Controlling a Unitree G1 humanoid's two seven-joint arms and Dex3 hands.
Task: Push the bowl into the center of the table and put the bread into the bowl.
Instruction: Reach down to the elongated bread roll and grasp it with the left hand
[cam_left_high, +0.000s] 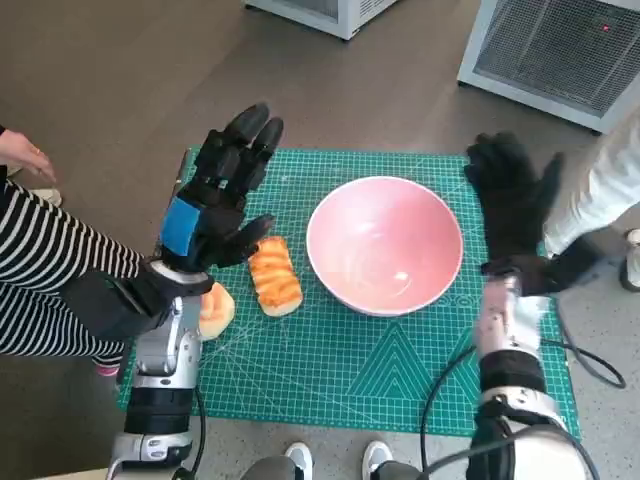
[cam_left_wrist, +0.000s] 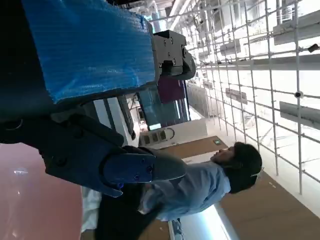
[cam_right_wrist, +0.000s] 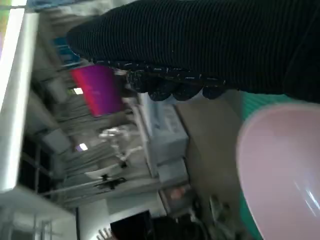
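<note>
— Where do we see the bowl?
— On the green mat, one bread just left of it, a second under our left wrist.
— Our hands?
— Left hand above the bread, right hand beside the bowl's right rim; both empty, fingers spread. Bare mat lies in front.

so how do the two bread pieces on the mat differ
The striped bread is long, loaf-shaped, orange with pale bands, and lies in full view just left of the pink bowl. The round bread is plainer, pale orange, and partly hidden under the left hand and wrist, nearer the mat's left edge. Both rest on the green mat, outside the bowl, and neither hand holds either one.
</note>
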